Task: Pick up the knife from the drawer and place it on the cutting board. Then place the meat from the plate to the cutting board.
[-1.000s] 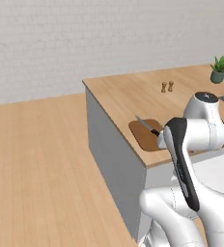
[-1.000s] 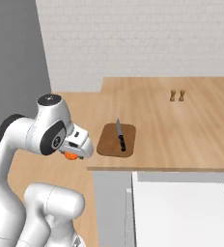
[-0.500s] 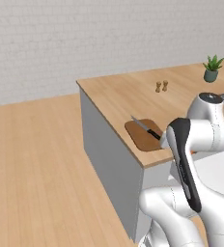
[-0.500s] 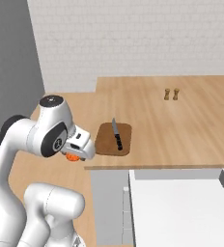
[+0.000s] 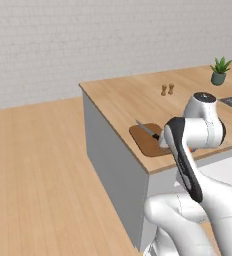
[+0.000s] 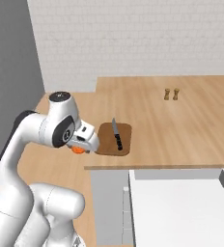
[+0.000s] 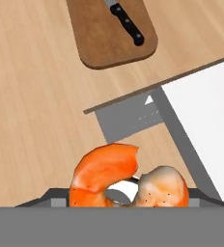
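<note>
Meat (image 7: 128, 181) sits right at your pincer (image 6: 79, 146), an orange-red curled chunk with a paler lobe, clamped between the tips at the bottom of the hand view; in the right base view it shows as an orange bit (image 6: 77, 149) under the hand. Your pincer is pinching the meat, and it's off the counter (image 6: 181, 125), hanging just short of the counter's front edge over the wood floor (image 5: 33, 175).

Board (image 6: 115, 139) lies just beside your pincer, on the counter near its front corner, not touching the meat. Knife (image 6: 117, 136) is on the board, lying along it, black handle toward the counter's front edge and the grey blade pointing toward the far wall. In the hand view the board (image 7: 104, 38) is ahead of the tips, knife (image 7: 127, 24) on it, well apart from the meat.

Beyond the board, farther from your pincer, two small brown shakers (image 6: 171, 94) stand mid-counter. A potted plant (image 5: 219, 71) is at the far end.
</note>
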